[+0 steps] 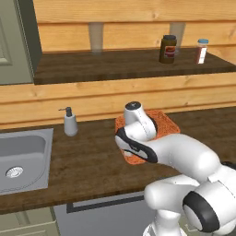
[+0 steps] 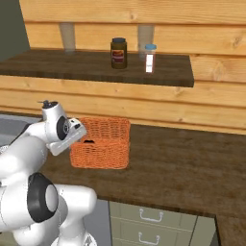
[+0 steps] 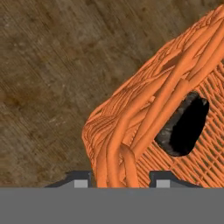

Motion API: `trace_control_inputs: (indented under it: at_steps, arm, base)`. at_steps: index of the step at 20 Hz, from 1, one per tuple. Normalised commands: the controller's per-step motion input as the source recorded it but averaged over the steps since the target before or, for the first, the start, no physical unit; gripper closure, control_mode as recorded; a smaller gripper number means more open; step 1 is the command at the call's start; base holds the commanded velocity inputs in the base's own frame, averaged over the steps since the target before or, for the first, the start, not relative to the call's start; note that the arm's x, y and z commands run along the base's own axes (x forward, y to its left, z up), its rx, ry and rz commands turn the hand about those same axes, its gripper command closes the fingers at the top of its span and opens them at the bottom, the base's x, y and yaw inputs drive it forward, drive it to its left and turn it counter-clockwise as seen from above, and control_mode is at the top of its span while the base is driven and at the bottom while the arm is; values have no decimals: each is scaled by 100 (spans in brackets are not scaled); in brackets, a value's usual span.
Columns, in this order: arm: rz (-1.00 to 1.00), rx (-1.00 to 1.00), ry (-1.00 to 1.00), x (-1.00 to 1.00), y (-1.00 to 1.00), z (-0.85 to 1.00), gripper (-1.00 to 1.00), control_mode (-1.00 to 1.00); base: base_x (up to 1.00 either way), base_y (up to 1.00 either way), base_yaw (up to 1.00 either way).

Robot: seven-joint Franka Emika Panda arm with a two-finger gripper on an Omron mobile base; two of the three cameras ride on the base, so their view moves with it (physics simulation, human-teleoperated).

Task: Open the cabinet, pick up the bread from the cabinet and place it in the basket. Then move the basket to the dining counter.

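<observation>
Dark wood worktop (image 1: 92, 161) w/ steel sink (image 1: 23, 156)

We see the basket (image 2: 102, 142) on the worktop (image 2: 182, 168), toward its back edge, bread (image 3: 186, 124) inside it. Gripper (image 3: 120, 178) straddles the basket's left wall. Sink (image 1: 23, 156) sits at the worktop's left end, soap dispenser (image 1: 70, 122) between sink and basket. On the shelf (image 2: 96, 67) behind, jar (image 2: 118, 53) stands left of the shaker (image 2: 150, 58).
</observation>
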Motion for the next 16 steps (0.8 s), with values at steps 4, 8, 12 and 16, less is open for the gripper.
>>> trace_control_inputs:
  at_steps: [4, 8, 12, 16]
  arm:
    - [0, -7, -13, -48, 0, 38, 100, -100]
    - [0, -7, -18, -63, 0, 78, 100, -100]
    - [0, -5, -10, -60, 0, 93, 100, -100]
    - [0, -5, -1, -58, 0, 94, 100, -100]
  base:
    - [0, 0, 0]
    - [0, 0, 0]
    - [0, 0, 0]
    - [0, 0, 0]
